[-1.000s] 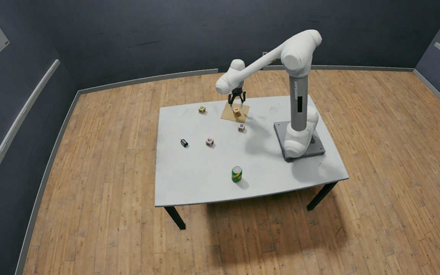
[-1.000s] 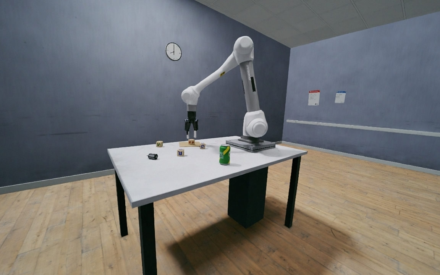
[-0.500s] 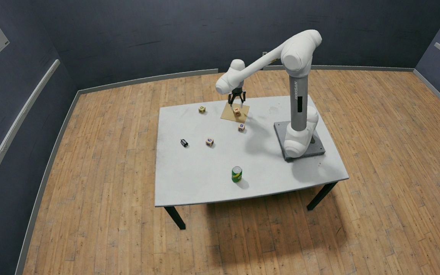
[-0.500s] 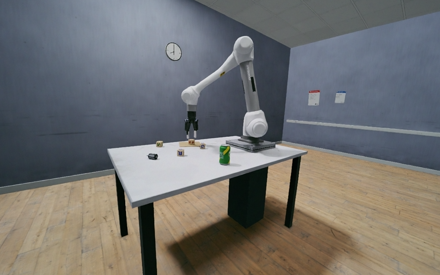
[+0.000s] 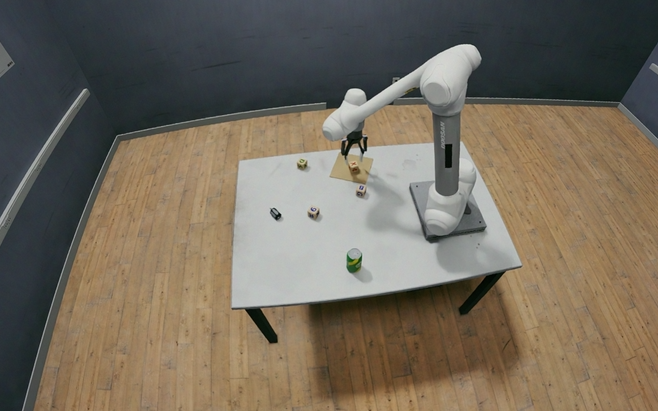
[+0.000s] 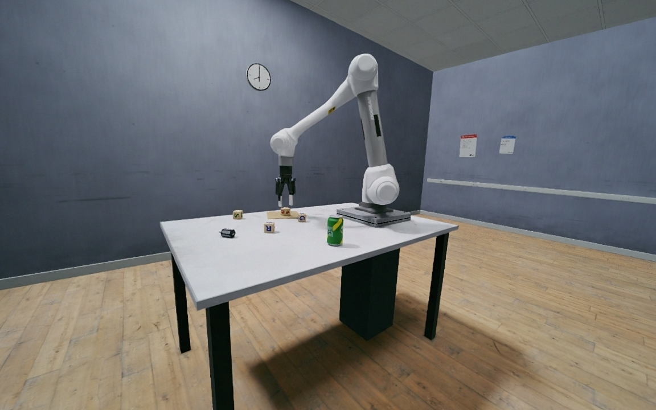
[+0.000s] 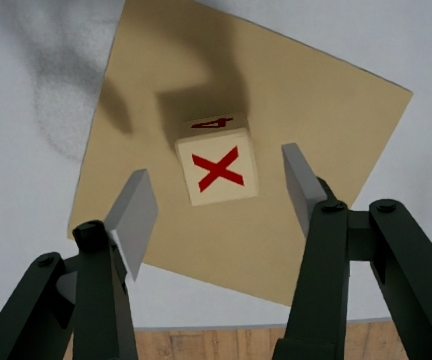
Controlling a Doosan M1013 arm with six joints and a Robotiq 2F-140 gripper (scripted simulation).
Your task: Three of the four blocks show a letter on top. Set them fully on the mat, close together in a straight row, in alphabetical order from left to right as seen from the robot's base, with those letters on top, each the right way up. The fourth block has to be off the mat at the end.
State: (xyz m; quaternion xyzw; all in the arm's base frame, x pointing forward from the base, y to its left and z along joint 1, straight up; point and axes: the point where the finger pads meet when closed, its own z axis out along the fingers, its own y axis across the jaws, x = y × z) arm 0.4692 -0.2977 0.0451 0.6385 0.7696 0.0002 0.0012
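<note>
Part-open and empty, the black two-finger claw with pale grey pads point(image 5: 353, 158) point(image 6: 285, 203) point(image 7: 216, 175) hangs over a white rectangular table point(image 5: 280, 255) point(image 6: 208, 265) point(image 7: 16, 280) in a room with blue-grey walls point(image 5: 229, 56) point(image 6: 116, 102) and a wooden plank floor point(image 5: 168, 357) point(image 6: 90, 331). Its fingers point down, standing wider apart than the cream block with a red X on top point(image 5: 353, 164) point(image 6: 285, 211) point(image 7: 217, 167) below, without touching it. That block sits turned slightly on the square tan mat point(image 5: 338, 173) point(image 6: 273, 214) point(image 7: 201, 245).

From the mat in the top view, twelve being up, the other three blocks lie off it: a cream block with green letters point(image 5: 301, 163) point(image 6: 237, 214) at nine o'clock; a cream block with blue letters point(image 5: 361, 190) point(image 6: 302, 217) nearby between five and six; another blue-lettered cream block point(image 5: 313, 212) point(image 6: 269, 228) between seven and eight. A small dark object point(image 5: 275, 213) point(image 6: 227, 233) lies at eight. A green-and-yellow can point(image 5: 353, 260) point(image 6: 335, 230) stands upright at six, well apart from the mat, and the grey base plate point(image 5: 474, 228) point(image 6: 348, 212) is near four. The X block takes up part of the mat.
</note>
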